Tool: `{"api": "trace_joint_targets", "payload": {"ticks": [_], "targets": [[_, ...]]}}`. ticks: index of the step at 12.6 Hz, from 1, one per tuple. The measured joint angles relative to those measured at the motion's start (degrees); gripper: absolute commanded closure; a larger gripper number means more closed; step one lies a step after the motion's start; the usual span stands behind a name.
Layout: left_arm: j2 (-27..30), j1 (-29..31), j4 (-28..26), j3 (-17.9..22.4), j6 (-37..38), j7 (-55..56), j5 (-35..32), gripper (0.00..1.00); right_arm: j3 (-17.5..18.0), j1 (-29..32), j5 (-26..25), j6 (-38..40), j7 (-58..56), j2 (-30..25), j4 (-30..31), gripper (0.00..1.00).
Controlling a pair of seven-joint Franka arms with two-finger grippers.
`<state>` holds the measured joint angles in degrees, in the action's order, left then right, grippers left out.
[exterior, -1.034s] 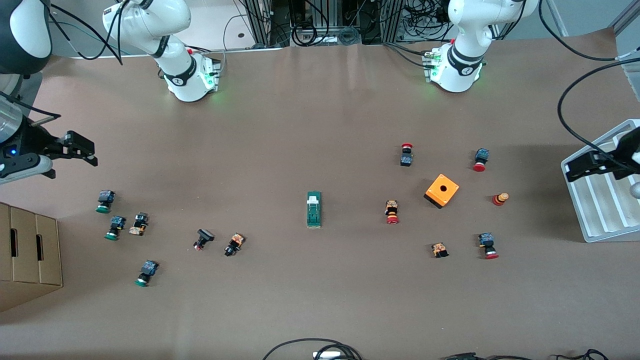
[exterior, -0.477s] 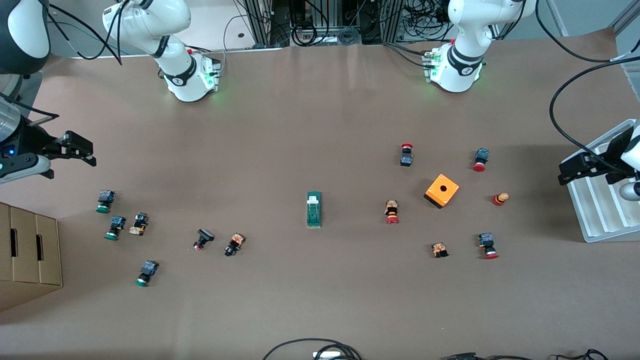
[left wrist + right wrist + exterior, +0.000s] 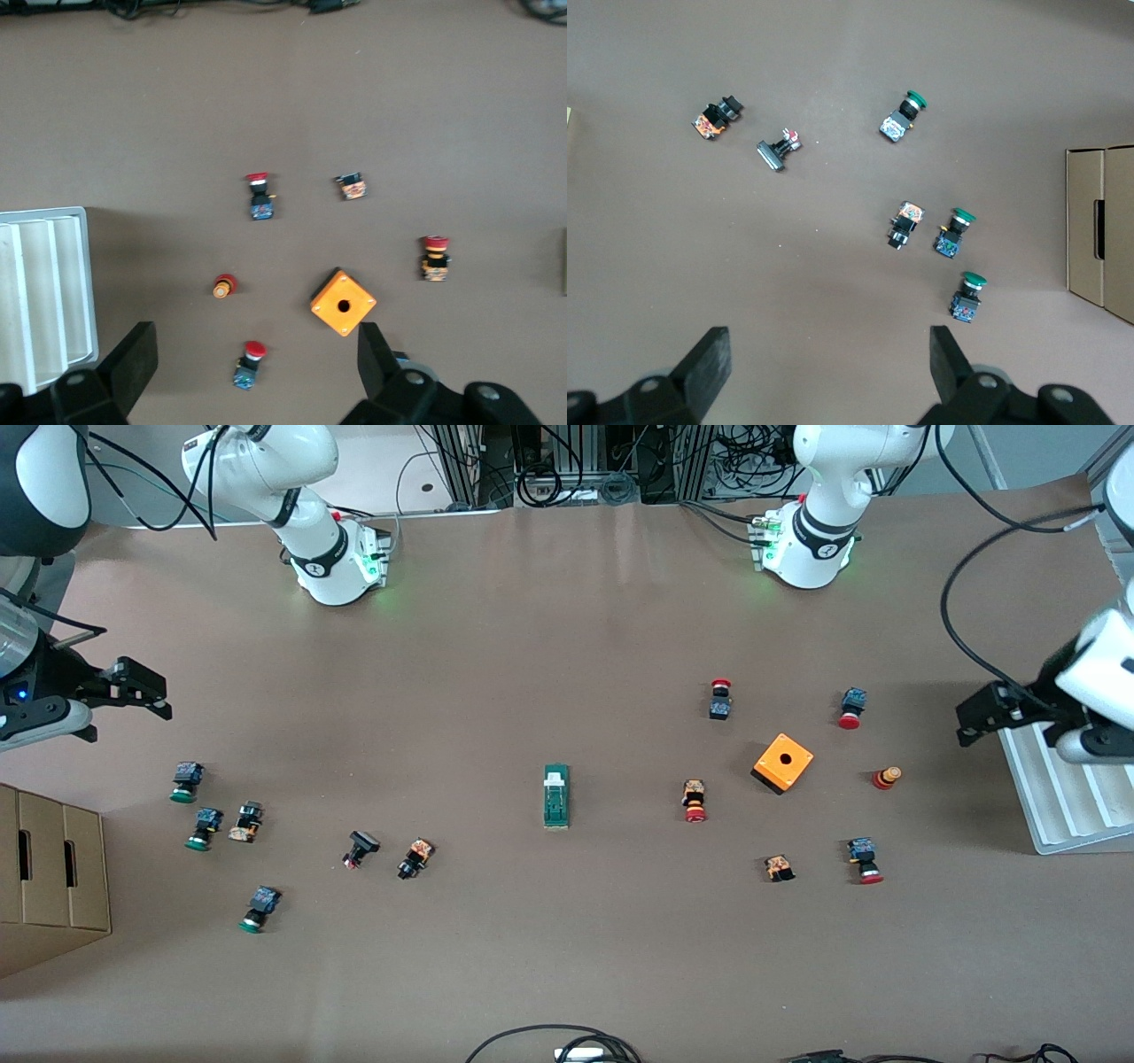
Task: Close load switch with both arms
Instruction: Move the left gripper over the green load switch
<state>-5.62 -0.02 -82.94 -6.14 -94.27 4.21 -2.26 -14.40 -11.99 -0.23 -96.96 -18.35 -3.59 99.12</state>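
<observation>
The load switch [image 3: 555,797] is a narrow green block lying mid-table, with its white piece at the end farther from the front camera. Nothing touches it. My left gripper [image 3: 974,716] is open and empty in the air, over the table at the edge of the white tray [image 3: 1063,806], well toward the left arm's end from the switch. In the left wrist view its fingers [image 3: 133,359] spread wide around a red-capped push button [image 3: 248,363]. My right gripper [image 3: 146,691] is open and empty, over bare table at the right arm's end. It also shows in the right wrist view [image 3: 828,363].
An orange square box with a hole [image 3: 783,763] and several red-capped push buttons [image 3: 695,801] lie between the switch and the tray. Green-capped and black buttons [image 3: 204,828] lie toward the right arm's end. A cardboard box [image 3: 49,868] stands there too. Cables lie at the near edge.
My left gripper has moved off the white tray toward the middle of the table. My right gripper has barely moved. The load switch has not moved.
</observation>
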Motion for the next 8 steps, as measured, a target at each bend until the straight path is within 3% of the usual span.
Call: {"api": "trace_joint_targets", "payload": {"ticks": [8], "targets": [[1.50,-12.63,-1.21,-0.50,-6.54,16.11,-8.68,0.00,0.05,-0.01,0.00,0.00,0.00,0.00,-0.04,0.00]]}}
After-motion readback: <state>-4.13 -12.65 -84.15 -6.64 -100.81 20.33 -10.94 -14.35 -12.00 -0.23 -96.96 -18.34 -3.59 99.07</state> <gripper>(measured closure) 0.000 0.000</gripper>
